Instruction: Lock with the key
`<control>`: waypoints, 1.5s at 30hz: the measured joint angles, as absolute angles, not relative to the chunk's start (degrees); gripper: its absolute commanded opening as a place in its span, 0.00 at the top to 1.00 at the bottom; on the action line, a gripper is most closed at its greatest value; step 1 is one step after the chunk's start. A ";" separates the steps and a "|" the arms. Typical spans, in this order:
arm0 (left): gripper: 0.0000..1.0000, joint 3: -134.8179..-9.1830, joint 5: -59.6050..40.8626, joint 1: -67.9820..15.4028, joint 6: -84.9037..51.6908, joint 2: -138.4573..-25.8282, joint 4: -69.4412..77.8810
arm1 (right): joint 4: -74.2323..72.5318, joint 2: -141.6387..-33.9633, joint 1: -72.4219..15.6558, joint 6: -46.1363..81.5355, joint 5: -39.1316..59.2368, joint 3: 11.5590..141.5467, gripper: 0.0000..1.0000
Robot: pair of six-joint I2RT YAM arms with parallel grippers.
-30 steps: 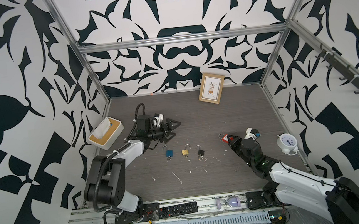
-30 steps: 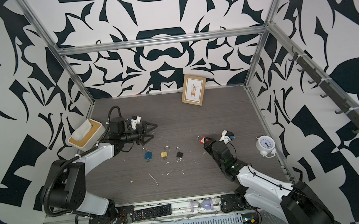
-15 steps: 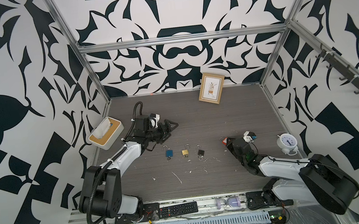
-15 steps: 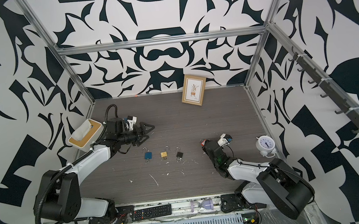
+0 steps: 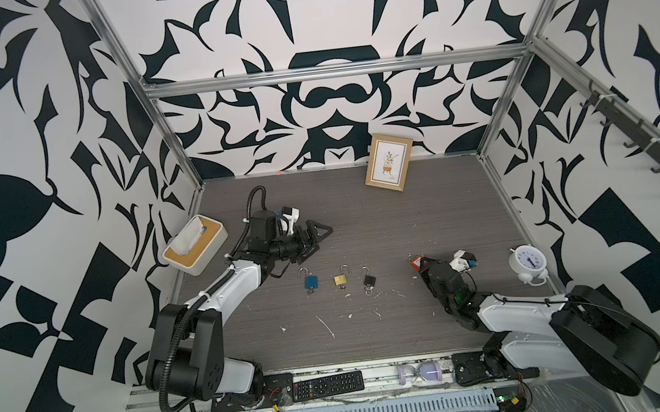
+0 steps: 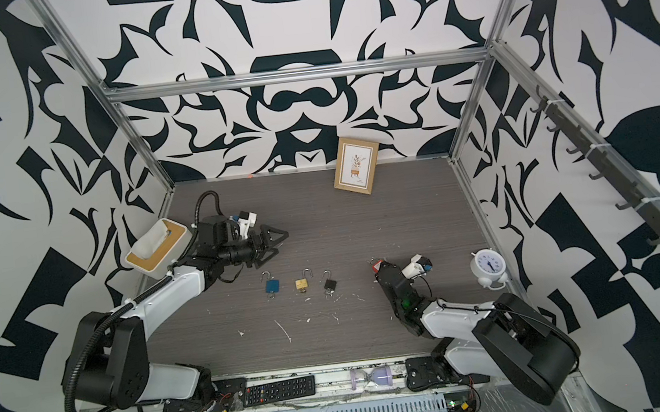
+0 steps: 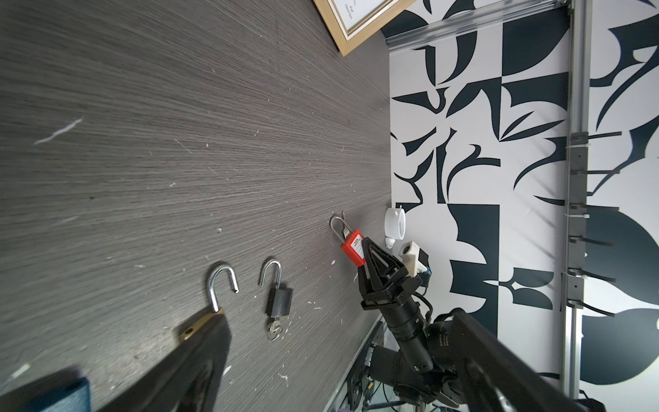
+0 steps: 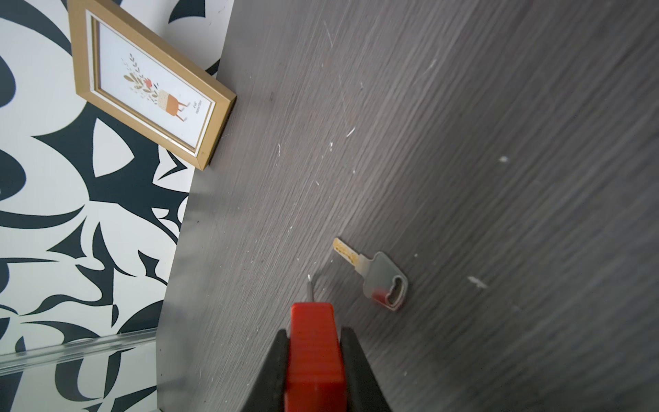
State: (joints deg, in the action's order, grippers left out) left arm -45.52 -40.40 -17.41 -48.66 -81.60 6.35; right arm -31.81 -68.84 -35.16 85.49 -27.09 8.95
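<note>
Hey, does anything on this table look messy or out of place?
Small white scraps litter the table near the row of open padlocks. A loose key lies flat beside the red padlock in the right gripper, not in any lock.

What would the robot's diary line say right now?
left gripper: open, empty | right gripper: shut on red padlock | key: loose on table

Odds and ends round the edges of the table [image 5: 425, 213].
A tissue box [image 5: 195, 250] sits behind the left fingers [image 5: 325, 228], by the side wall. A white alarm clock [image 5: 528, 263] stands near the right fingers [image 5: 428, 267], on their outer side. A framed picture [image 5: 389, 167] leans on the back wall, well beyond both pairs. A remote control [image 5: 327, 385] and an hourglass [image 5: 424, 371] lie on the front rail, well short of both.
</note>
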 measured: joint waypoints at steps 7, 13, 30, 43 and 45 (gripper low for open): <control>0.04 -45.95 -40.01 -18.81 -47.20 -81.60 5.30 | -29.43 -67.16 -35.27 85.80 -27.29 8.82 0.75; 0.04 -45.95 -40.01 -19.53 -46.70 -81.80 5.30 | -29.87 -68.47 -35.31 86.00 -26.85 8.84 0.73; 0.04 -45.95 -40.03 -19.64 -46.15 -82.04 5.28 | -30.63 -72.77 -35.35 87.29 -23.59 9.58 0.60; 0.04 -45.34 -40.07 -19.64 -44.86 -81.87 5.26 | -11.99 -52.82 -35.35 84.90 -23.62 9.96 0.53; 0.04 -45.19 -40.05 -19.64 -44.84 -81.82 5.28 | -7.31 -48.45 -35.35 83.81 -24.03 10.48 0.53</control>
